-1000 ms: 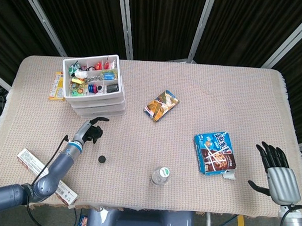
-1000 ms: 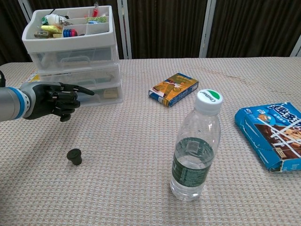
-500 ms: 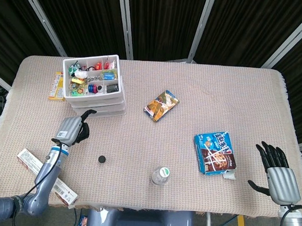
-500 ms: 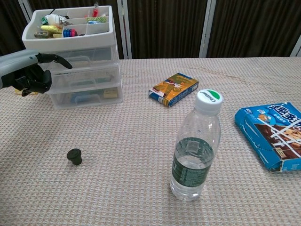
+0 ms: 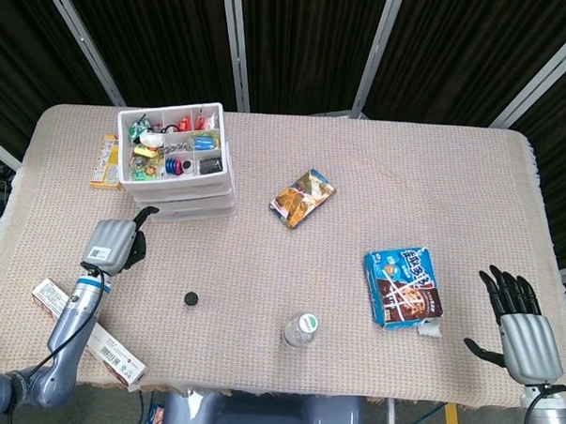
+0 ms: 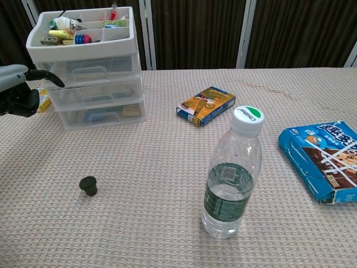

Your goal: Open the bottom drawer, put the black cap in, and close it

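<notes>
From the head view, my left hand [image 5: 114, 243] has slid away to the left over the last second: it was near the cap [image 5: 193, 299] and in front of the drawer unit [image 5: 177, 175], and now it sits off the unit's front left corner, well apart from the cap. Its fingers are curled in with one stretched toward the unit, and it holds nothing. The bottom drawer [image 5: 184, 211] looks shut. The cap has not moved; it lies on the tablecloth [image 5: 360, 168] in front of the unit, left of the water bottle [image 5: 302, 329]. My right hand [image 5: 521, 319] rests at the far right edge, fingers spread and empty, just as before.

From the chest view, my left hand [image 6: 17, 92] has almost left the frame, beside the unit [image 6: 89, 67] at about the middle drawer's height, one finger pointing at its side. The bottom drawer [image 6: 103, 114] is closed, its handle untouched. The cap [image 6: 88, 185] stands alone, well to the left of the bottle [image 6: 231, 173].

I judge that nothing of the task is done yet: I have drifted off the handle line and must come back round to the bottom drawer's front.
</notes>
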You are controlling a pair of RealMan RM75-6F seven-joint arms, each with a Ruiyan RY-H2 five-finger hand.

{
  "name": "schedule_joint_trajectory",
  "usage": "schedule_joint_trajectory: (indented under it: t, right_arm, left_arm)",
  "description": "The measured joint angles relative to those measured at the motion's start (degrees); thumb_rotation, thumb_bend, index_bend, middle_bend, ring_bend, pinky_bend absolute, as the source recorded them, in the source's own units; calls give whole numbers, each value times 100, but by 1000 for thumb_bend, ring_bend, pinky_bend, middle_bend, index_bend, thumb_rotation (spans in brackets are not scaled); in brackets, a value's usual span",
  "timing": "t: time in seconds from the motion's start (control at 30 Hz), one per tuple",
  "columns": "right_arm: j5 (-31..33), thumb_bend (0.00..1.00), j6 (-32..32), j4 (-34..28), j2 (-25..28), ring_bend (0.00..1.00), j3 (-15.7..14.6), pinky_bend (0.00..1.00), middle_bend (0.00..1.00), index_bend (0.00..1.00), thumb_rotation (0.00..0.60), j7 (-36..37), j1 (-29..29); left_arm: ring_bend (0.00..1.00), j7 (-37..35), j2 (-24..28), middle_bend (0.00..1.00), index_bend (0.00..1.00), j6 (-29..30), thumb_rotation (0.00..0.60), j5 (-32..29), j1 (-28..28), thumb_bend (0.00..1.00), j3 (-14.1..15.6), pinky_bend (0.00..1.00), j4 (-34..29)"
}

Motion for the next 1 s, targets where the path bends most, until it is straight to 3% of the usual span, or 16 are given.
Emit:
schedule_joint_trajectory:
  t: [1.0]
  right_arm:
    - [18,0,-27,-17,5,0,-5,0,0,40,600,-10,3]
  left_arm:
    - [860,94,-290,919,193,-405,600,-325,-53,934,-307,766,694]
